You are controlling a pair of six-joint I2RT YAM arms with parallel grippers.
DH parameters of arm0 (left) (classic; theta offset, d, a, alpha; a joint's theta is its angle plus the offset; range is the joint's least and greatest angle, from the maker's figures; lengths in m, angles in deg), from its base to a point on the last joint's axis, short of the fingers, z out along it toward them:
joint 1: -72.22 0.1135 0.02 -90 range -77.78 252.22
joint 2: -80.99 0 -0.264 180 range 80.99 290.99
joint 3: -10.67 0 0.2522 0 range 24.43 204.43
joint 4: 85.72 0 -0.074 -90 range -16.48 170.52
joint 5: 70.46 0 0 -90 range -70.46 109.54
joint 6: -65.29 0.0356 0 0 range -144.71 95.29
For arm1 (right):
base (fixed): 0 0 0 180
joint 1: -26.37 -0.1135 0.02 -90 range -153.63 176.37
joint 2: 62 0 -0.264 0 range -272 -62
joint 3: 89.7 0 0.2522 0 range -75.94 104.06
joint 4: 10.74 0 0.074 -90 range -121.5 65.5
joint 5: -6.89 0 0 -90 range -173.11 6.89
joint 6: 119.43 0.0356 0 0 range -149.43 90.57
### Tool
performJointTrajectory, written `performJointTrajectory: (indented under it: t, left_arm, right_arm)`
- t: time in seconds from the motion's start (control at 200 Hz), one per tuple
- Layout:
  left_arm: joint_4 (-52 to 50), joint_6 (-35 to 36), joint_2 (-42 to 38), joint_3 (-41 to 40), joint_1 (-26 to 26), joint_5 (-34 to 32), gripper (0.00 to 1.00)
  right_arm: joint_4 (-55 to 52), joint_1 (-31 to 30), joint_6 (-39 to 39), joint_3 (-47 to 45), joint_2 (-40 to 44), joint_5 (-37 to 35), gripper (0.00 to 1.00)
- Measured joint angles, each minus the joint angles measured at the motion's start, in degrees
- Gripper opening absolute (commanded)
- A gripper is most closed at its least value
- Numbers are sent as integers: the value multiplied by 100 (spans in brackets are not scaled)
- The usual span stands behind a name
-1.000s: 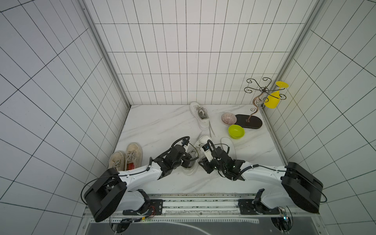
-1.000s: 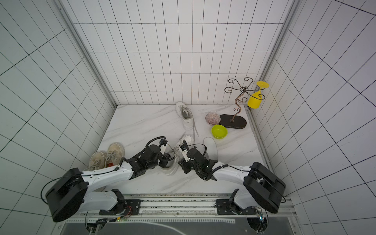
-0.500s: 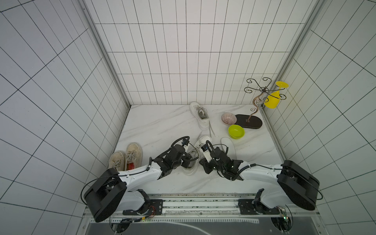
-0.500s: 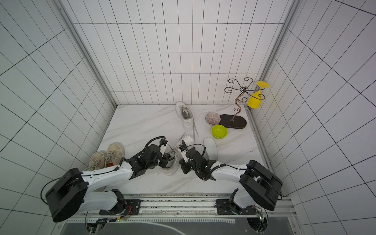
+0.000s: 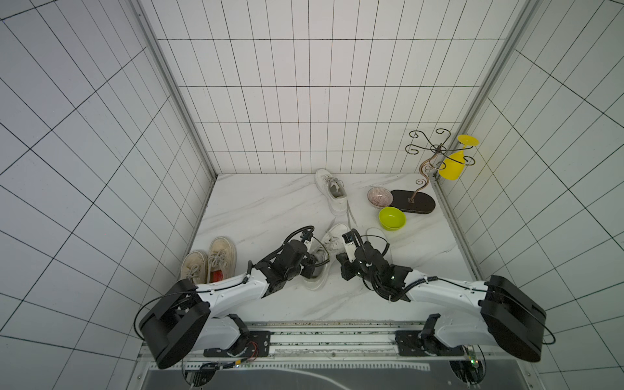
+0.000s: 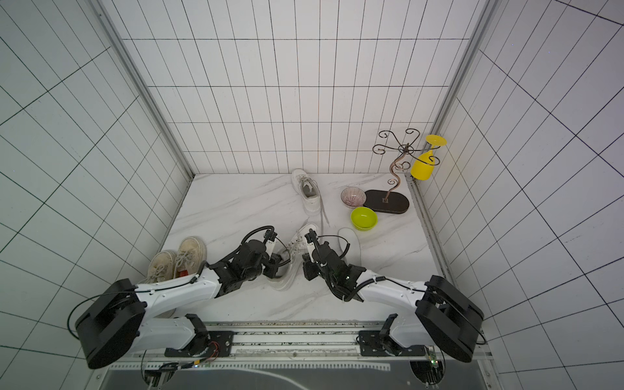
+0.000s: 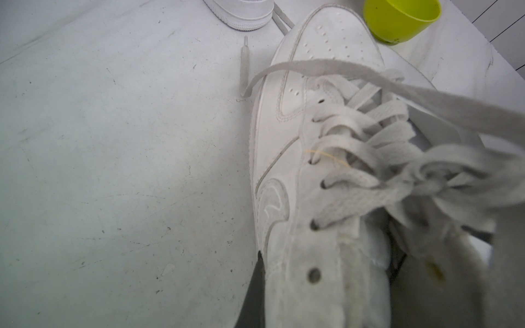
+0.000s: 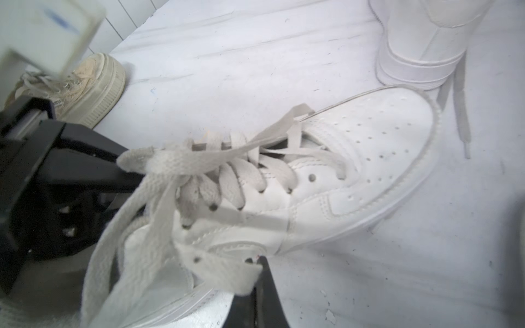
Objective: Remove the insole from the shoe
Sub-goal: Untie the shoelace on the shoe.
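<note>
- The left gripper (image 5: 312, 268), in the lower middle of a top view, was clamped shut on the shoe (image 8: 369, 159). It pinched the side wall by the top lace holes, and one dark finger (image 7: 255, 284) showed outside that wall in the left wrist view.
- The right gripper (image 5: 341, 268), just to the right of it, was also fully closed. Its tip touched the frayed edge of the opposite lace flap, but whether it pinched that flap or anything inside could not be told.
- The shoe sat on the surface (image 5: 270, 209) with its toe pointing up the frame. Loose laces (image 8: 199, 159) were tangled over the opening and hid the inside.
- A white insole (image 5: 375, 233) lay flat on the surface just right of the shoe, near the green bowl (image 5: 391, 218).
- Whether that insole came from this shoe or from the second white shoe (image 5: 332, 192) higher in the frame could not be told.
- If it came from the other one, the job here looked barely begun: the shoe was steadied, nothing had been lifted out, and the opening needed spreading first.
</note>
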Motion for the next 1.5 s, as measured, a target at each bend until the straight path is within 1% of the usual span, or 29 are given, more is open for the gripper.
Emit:
performJointTrajectory:
  t: [0.17, 0.27, 0.485, 0.735, 1.024, 1.159, 1.274, 1.344, 1.404, 1.424, 1.454, 1.459, 1.469, 1.484, 1.499]
  left_arm:
    - [-35, -48, -22, 0, 7, -107, 0]
    - [-70, -68, -42, 0, 31, -186, 0]
    - [-76, -94, -55, -11, 70, -278, 0]
    - [-94, -181, -129, -63, 160, -389, 0]
    - [-116, -238, -142, -66, 238, -446, 0]
    - [-131, -238, -153, -68, 256, -461, 0]
    - [-153, -238, -162, -68, 260, -487, 0]
    - [-155, -238, -168, -68, 260, -487, 0]
    - [-155, -236, -170, -70, 260, -470, 0]
    - [-153, -232, -168, -70, 260, -455, 0]
    - [-151, -225, -168, -68, 264, -428, 0]
    - [-151, -219, -168, -70, 264, -420, 0]
    - [-151, -216, -168, -68, 264, -413, 0]
    - [-151, -212, -170, -68, 264, -396, 0]
    - [-151, -205, -168, -68, 264, -378, 0]
  right_arm:
    - [-232, 13, 264, -4, 131, -553, 0]
    - [-426, 107, 402, -4, 422, -791, 0]
    - [-675, 664, 704, -4, 1333, -1139, 0]
    - [-1176, 1147, 872, -4, 1665, -1478, 0]
    - [-1576, 1799, 866, 7, 2365, -1947, 0]
    - [-1652, 2035, 831, 11, 2430, -2000, 0]
    - [-1670, 2076, 793, 13, 2356, -1996, 0]
    - [-1657, 2076, 680, 15, 2243, -1886, 0]
    - [-1639, 2076, 566, 33, 2046, -1637, 0]
    - [-1648, 2076, 527, 66, 1934, -1528, 7]
    - [-1665, 2076, 483, 127, 1762, -1381, 28]
    - [-1668, 2076, 483, 136, 1735, -1362, 29]
    - [-1687, 2076, 459, 173, 1665, -1314, 36]
    - [-1720, 2076, 446, 223, 1558, -1246, 44]
    - [-1746, 2076, 420, 280, 1449, -1182, 49]
